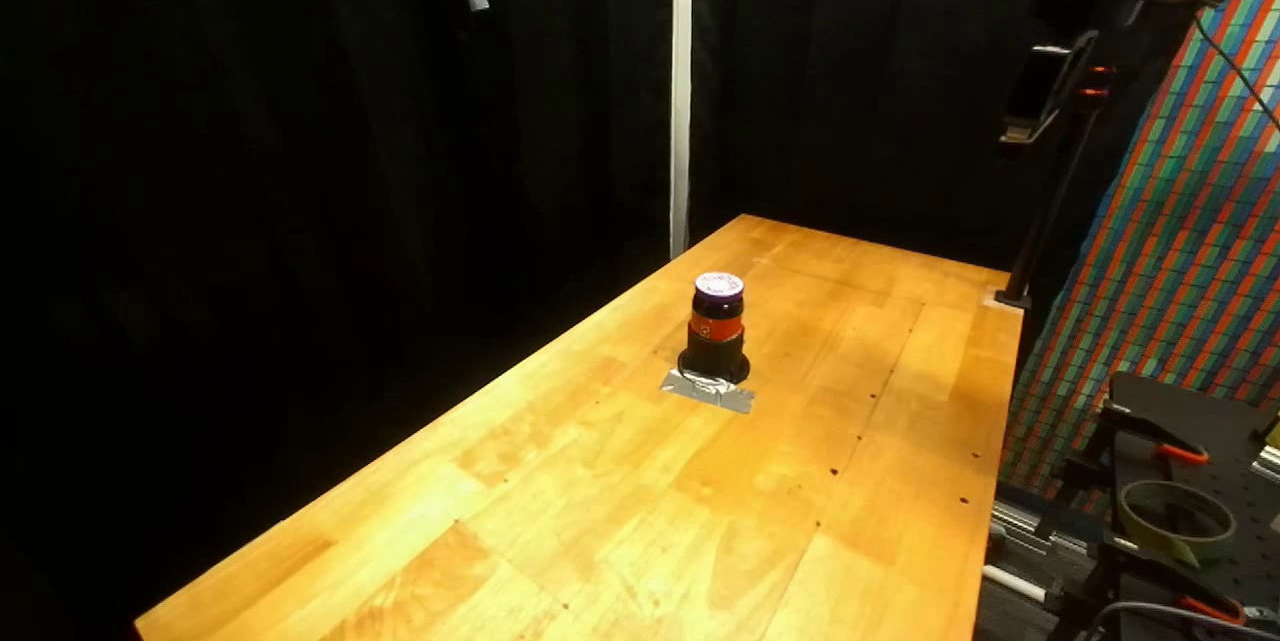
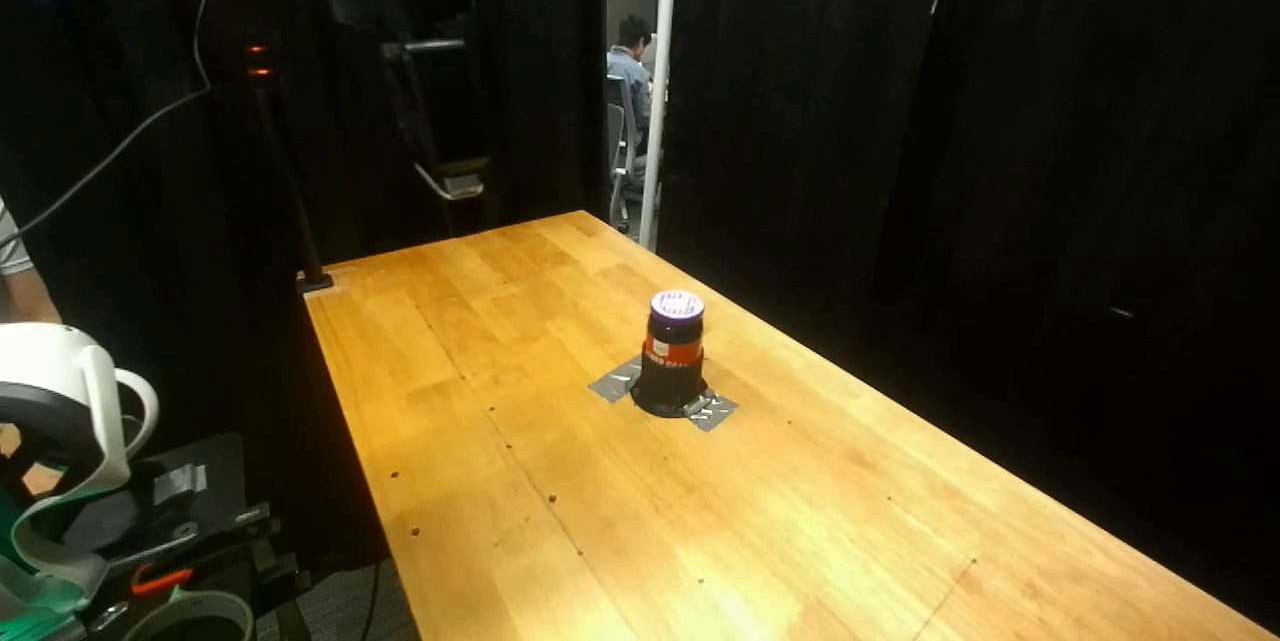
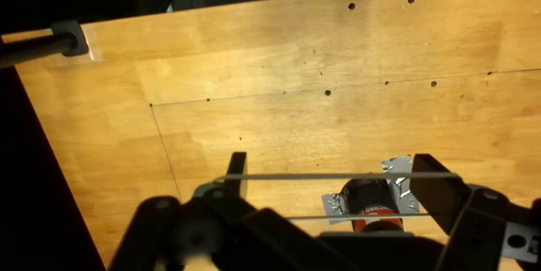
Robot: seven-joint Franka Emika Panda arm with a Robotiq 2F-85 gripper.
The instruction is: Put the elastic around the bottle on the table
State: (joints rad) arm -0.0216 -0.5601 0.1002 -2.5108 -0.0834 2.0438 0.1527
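The bottle (image 1: pixel 717 326) stands upright on the table (image 1: pixel 560 481) in both exterior views (image 2: pixel 673 351). It has an orange-red band, a dark neck and a purple-rimmed lid with a pale top. Its lower part sits in a black round holder taped to the table. In the wrist view the bottle (image 3: pixel 378 223) shows at lower right; its top is hidden behind the gripper. My gripper (image 3: pixel 331 156) is open. The elastic (image 3: pixel 312 176) is stretched across both fingers as two pale strands. In both exterior views the gripper (image 1: pixel 1035 126) (image 2: pixel 455 176) hangs dark, high above the table and apart from the bottle.
Grey tape strips (image 2: pixel 712 411) fix the holder to the table. A black pole (image 1: pixel 1012 296) stands at the far table corner. A dark side cart with a tape roll (image 1: pixel 1180 511) is beside the table. Black curtains (image 1: pixel 300 171) hang behind. A person (image 2: pixel 630 71) sits beyond a gap.
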